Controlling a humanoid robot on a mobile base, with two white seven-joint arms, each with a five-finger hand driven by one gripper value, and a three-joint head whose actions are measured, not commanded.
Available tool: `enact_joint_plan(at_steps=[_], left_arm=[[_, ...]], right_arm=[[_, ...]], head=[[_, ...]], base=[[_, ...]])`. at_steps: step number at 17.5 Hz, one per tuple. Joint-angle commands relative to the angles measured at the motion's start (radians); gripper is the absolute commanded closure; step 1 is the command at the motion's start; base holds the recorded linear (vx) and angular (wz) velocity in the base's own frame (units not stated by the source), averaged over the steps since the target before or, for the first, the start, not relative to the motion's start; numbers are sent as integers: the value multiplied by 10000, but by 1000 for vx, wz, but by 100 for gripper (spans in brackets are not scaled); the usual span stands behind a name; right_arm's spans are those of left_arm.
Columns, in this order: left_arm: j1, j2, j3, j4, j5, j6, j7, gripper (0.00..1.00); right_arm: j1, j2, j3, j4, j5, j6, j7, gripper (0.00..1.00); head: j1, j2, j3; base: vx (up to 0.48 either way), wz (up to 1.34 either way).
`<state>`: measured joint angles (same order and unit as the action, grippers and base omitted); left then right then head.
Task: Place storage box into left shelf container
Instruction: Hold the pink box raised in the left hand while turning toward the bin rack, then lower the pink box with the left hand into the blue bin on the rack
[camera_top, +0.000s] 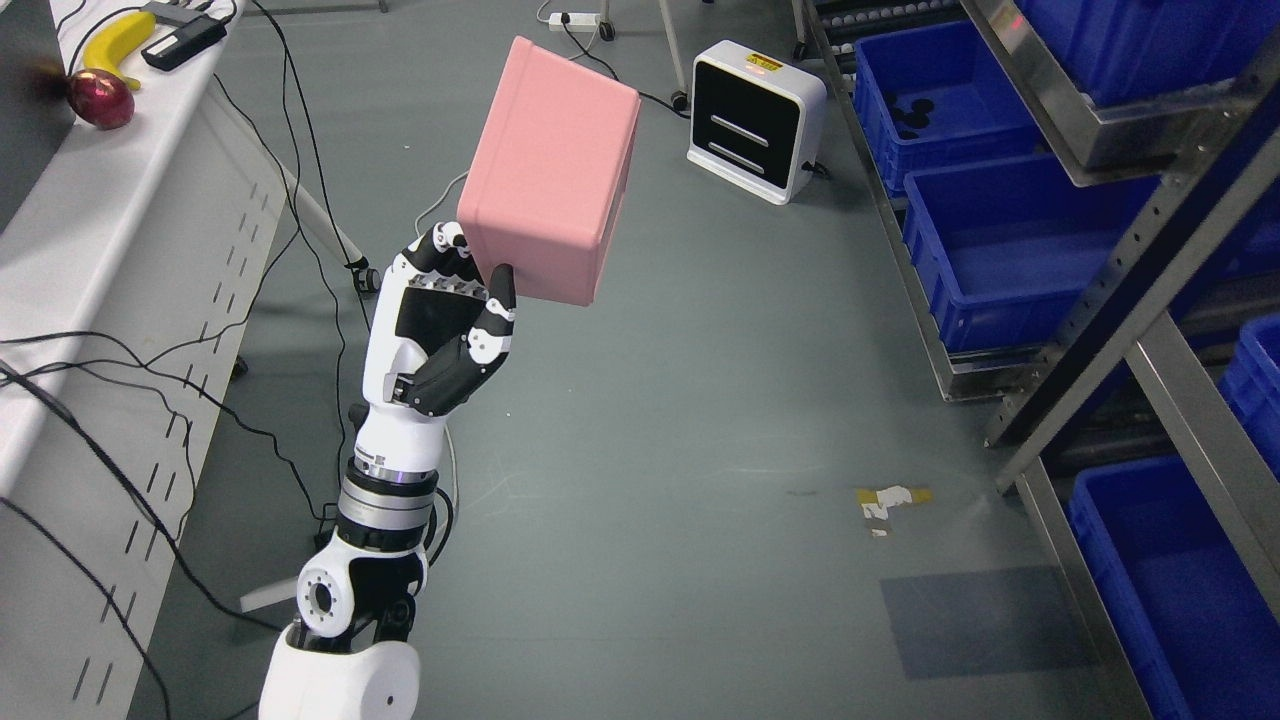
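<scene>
Carrying the pink storage box (552, 170) up off the floor, the left hand (462, 300) grips its lower corner with thumb on the near face and fingers (445, 242) behind, box at about eleven o'clock of centre and well apart from the blue shelf containers (1010, 255) at two to three o'clock; the right hand is out of view. To do the carry well, I judge the arm should swing right while keeping the box level, since a corner pinch may let it pivot, and clear the slanted shelf frame (1130, 300) before lowering. No legible writing shows; the yellow label on the white floor unit (757, 118) is too small to read.
</scene>
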<state>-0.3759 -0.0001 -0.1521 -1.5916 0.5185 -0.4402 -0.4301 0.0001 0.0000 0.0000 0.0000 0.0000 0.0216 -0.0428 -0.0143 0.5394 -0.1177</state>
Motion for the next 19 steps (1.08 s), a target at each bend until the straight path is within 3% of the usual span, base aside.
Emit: enact_joint_plan(at_steps=[1,10,16,19], left_arm=[[138,175,-58,-7,0,0,-10,99],[997,175,-335,115,-15,-16,-562,99],[2175,175,-1038,162,-138,-46,-593,99],[3097,175,-1301,406,-199,-291,-1372,99]], right_arm=[[91,-175,-46,-175,15,-2,-1,0],[91,-175,-46,-175,15,-2,-1,0],[91,-175,-46,-175,15,-2,-1,0],[91,-175,-46,-175,15,-2,-1,0]], head=[[0,0,0],[0,0,0],[0,0,0],[0,0,0]], base=[[421,67],[432,13],[317,-939],[194,-1125]])
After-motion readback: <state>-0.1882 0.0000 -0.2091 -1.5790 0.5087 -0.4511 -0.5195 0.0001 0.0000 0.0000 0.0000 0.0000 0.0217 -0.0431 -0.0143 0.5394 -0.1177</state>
